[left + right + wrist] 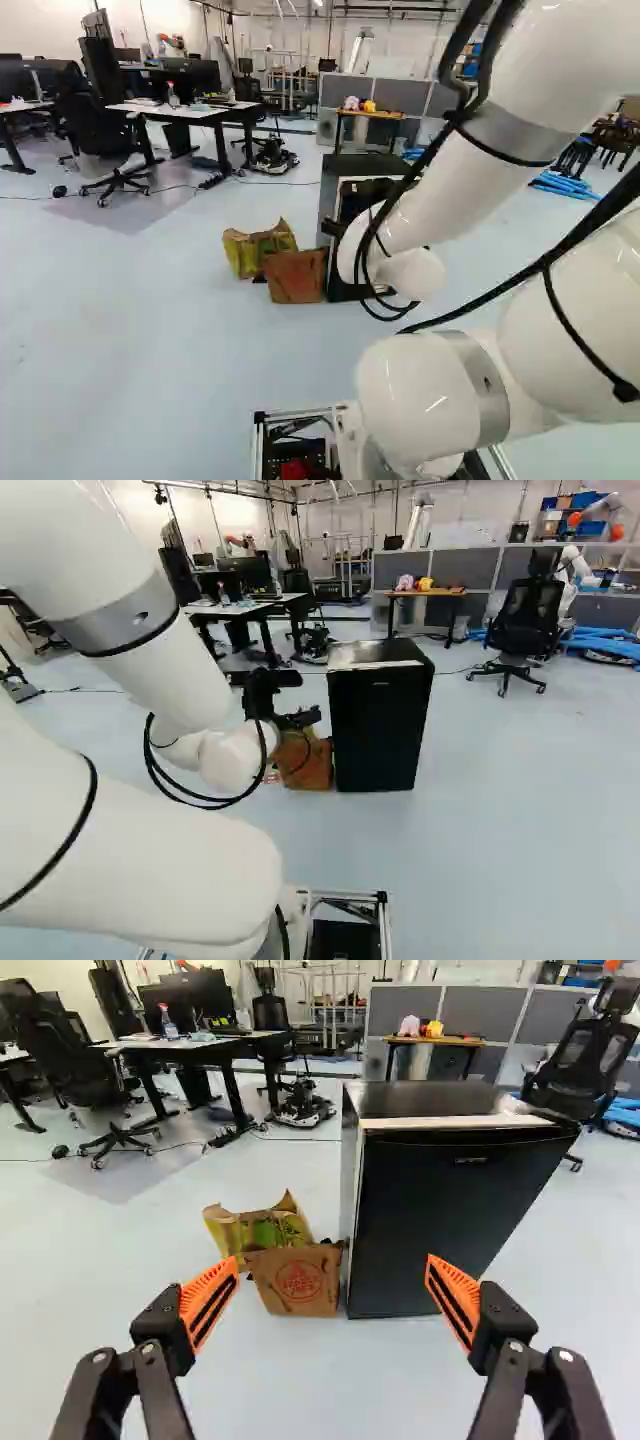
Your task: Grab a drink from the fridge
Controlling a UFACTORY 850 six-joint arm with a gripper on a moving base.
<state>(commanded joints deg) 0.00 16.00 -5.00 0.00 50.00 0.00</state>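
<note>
- The fingers (210,1305) stand wide apart with nothing between them, presumably to leave room for an edge or a drink.
- The fridge (450,1220) stands on the floor ahead, front towards the arm (170,670), so its door looks within approach.
- That door is shut; no drink shows, so it is probably inside, and opening comes first.
- The brown box (298,1280) sits just beside the fridge; a low sweep there could catch it.
</note>
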